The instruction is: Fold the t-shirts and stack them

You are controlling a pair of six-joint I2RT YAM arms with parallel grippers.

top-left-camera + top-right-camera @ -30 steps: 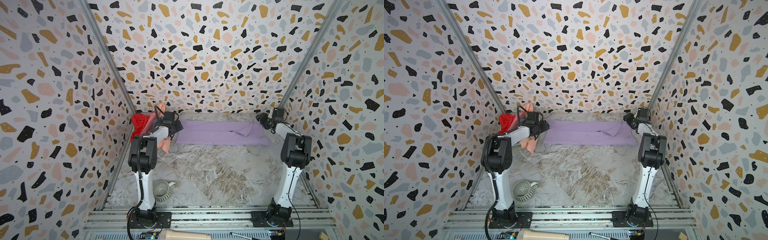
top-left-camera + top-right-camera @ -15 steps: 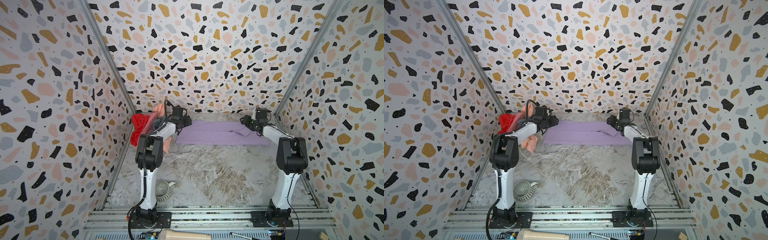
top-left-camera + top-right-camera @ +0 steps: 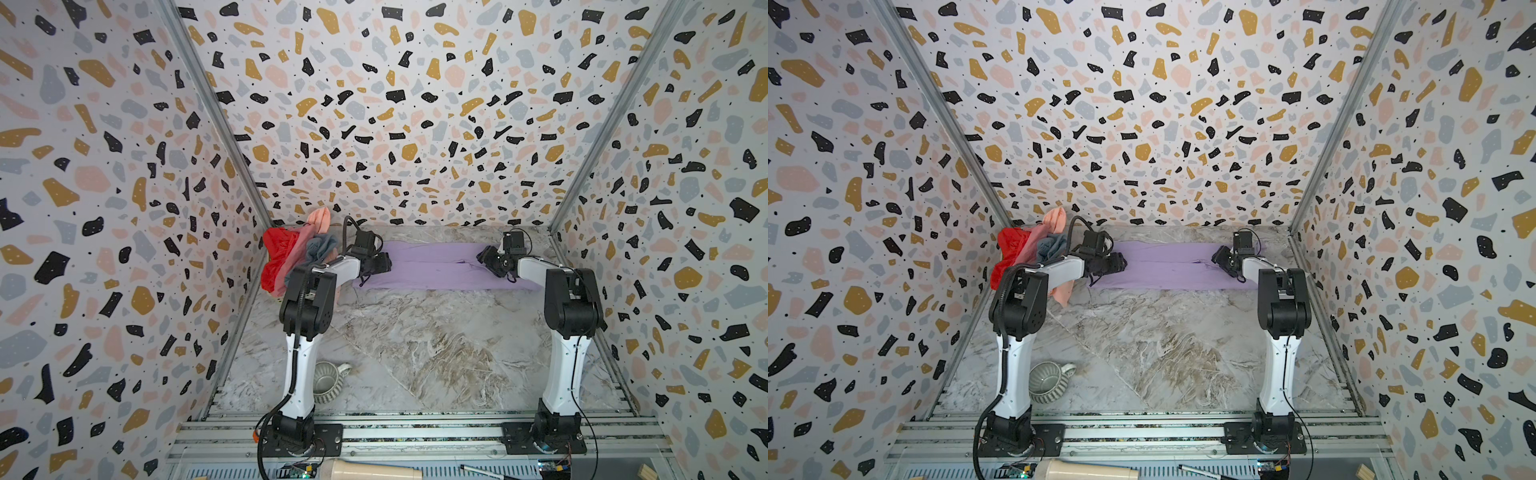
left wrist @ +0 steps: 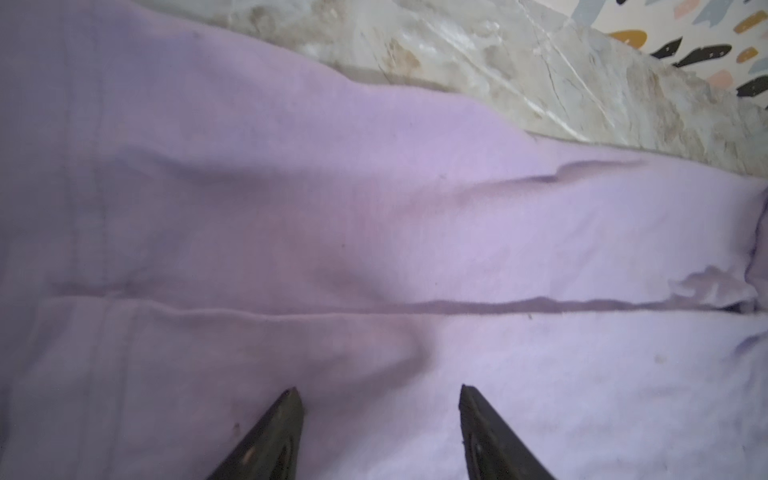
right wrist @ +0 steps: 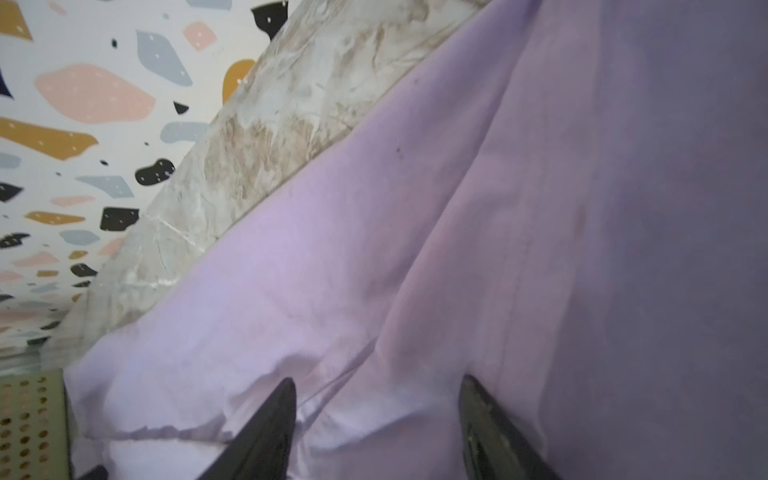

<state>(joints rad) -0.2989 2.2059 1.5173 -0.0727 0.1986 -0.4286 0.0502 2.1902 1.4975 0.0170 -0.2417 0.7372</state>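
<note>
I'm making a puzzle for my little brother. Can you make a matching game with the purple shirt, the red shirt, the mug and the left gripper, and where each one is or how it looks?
Things:
1. purple shirt
2. red shirt
3. mug
4. left gripper

Places or states:
A. crumpled in the back left corner
B. open, holding nothing
C. spread flat along the back of the table
D. near the front, on the left

Pairs: 1-C, 2-A, 3-D, 4-B

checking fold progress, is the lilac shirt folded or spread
Partly folded: the lilac shirt lies as a long strip, two flaps meeting along its middle.
</note>
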